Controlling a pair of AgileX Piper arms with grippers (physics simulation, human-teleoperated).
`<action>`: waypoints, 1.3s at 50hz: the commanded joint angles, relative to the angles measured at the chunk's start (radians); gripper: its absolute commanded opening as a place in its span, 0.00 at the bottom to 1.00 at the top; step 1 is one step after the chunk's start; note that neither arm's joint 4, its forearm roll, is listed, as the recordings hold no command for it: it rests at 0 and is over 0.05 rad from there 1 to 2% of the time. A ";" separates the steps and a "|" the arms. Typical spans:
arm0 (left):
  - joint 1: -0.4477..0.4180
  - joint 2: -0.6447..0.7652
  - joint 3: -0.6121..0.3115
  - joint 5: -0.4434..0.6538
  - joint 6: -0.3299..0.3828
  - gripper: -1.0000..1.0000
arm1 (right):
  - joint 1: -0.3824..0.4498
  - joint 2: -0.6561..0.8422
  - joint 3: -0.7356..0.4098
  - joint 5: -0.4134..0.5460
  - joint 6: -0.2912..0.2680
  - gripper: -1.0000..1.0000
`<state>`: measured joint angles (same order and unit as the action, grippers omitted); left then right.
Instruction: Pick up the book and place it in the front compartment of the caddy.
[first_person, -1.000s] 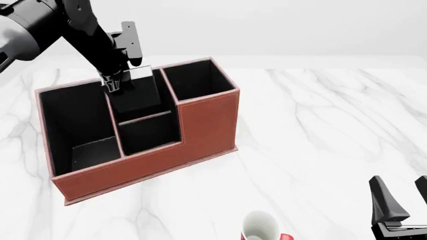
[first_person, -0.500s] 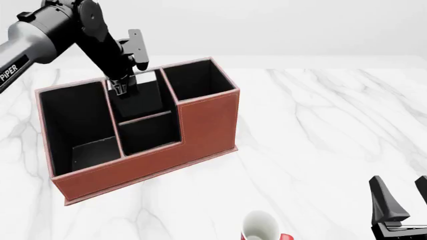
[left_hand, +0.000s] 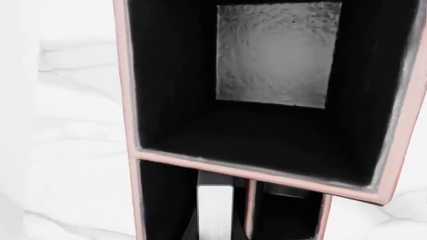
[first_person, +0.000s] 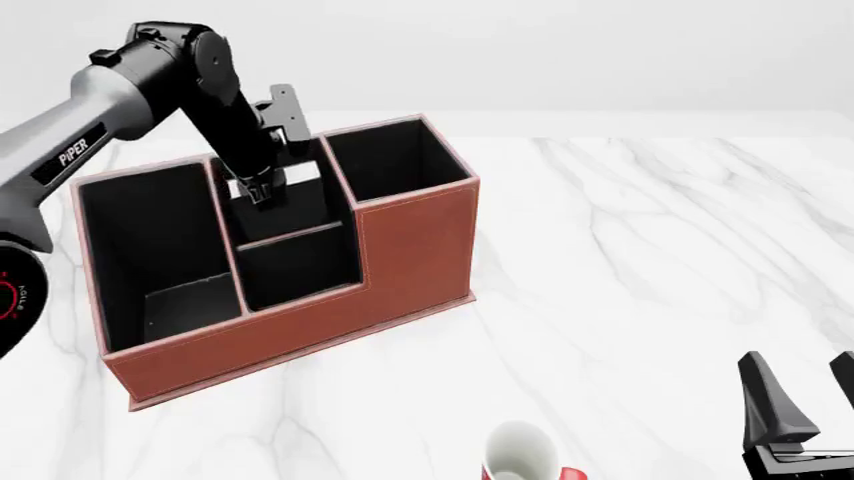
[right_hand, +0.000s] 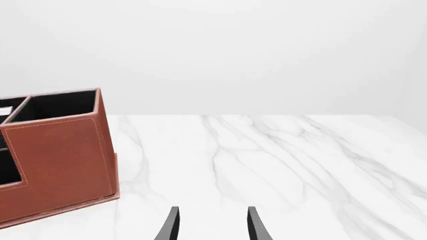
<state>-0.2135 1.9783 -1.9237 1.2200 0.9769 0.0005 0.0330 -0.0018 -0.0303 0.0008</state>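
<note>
Reddish-brown leather-look caddy (first_person: 287, 300) sits on the left half of the white marble counter (first_person: 641, 260), a bit skewed to the counter edges, so that's the big thing here. Going from the left: the large end pocket takes up the caddy's left end, then comes the middle section split by a thin cross divider, then the tall pocket at the right end.

The left arm comes in from the counter's left edge and angles down over the far part of the middle section, with the left gripper (first_person: 258, 190) dipped just inside the taller pocket behind the divider. The front view doesn't show whether its jaws are apart or closed, honestly can't tell. In the left wrist view the book (left_hand: 215, 210) stands upright in a narrow black pocket, white strip showing, right against a divider wall. The front compartment (first_person: 299, 266) on the near side of the divider looks like plain black lining from the front.

Near the counter's near edge, right of the caddy and well apart from it, there's a white-and-red mug (first_person: 523, 452). At the near right corner the right gripper (first_person: 802, 395) hangs with its jaws spread and nothing between them.
</note>
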 joint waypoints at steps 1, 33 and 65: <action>0.001 0.040 -0.019 0.000 -0.019 0.00 | 0.000 -0.002 0.000 0.001 0.000 1.00; -0.008 0.138 -0.058 0.000 -0.081 0.00 | 0.000 -0.002 0.000 0.002 0.000 1.00; 0.039 0.053 -0.034 0.000 -0.032 1.00 | 0.000 -0.002 0.000 0.001 0.000 1.00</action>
<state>-0.2026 2.0846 -1.9779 1.2201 0.9282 0.0005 0.0331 -0.0018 -0.0304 0.0008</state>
